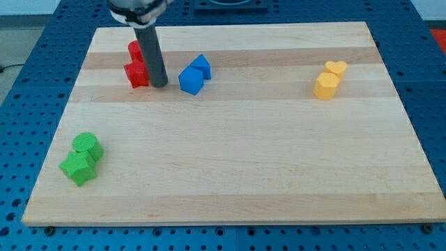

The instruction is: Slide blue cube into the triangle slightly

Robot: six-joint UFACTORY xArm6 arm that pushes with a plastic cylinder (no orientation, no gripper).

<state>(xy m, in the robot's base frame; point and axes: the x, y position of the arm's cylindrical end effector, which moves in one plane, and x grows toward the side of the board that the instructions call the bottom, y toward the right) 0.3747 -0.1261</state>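
Observation:
The blue cube (190, 80) lies on the wooden board (230, 174) in its upper left part. The blue triangle (201, 65) lies just above and to the right of the cube, touching it or nearly so. My tip (159, 85) rests on the board just left of the blue cube, with a small gap between them. Right beside the tip on its left is a red block (136, 74). The rod rises from the tip toward the view's top.
A second red block (134, 50) lies above the first, partly behind the rod. A yellow heart (336, 67) and a yellow hexagon-like block (325, 86) lie at the upper right. A green cylinder (88, 144) and a green star (78, 168) lie at the lower left.

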